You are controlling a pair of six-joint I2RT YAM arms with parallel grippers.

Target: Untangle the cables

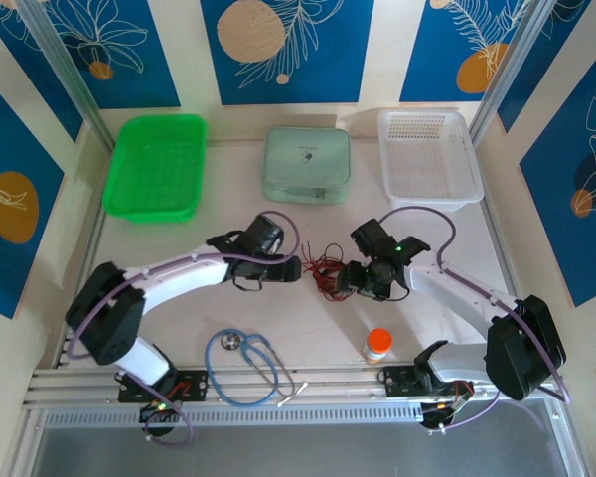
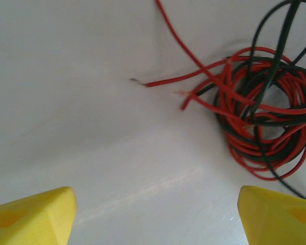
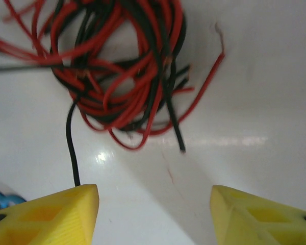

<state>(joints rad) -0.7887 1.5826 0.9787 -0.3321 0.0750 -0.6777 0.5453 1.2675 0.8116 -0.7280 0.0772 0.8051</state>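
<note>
The cables [image 1: 325,270] lie in a coil at centre frame, between the two arms. They sit just above the right gripper [image 3: 154,199], upper centre of its view, and seem nearer to it than to the left gripper [image 2: 154,204], where they lie upper right. Both gape wide, holding nothing

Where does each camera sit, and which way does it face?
Top external: above and behind the robot, looking down at the table; left arm and right arm show, either side of the cables.
Left wrist: on the left arm, looking down past the open left gripper at the cables.
Right wrist: likewise, past the open right gripper at the cables.
Shared: the red-and-black tangle.
</note>
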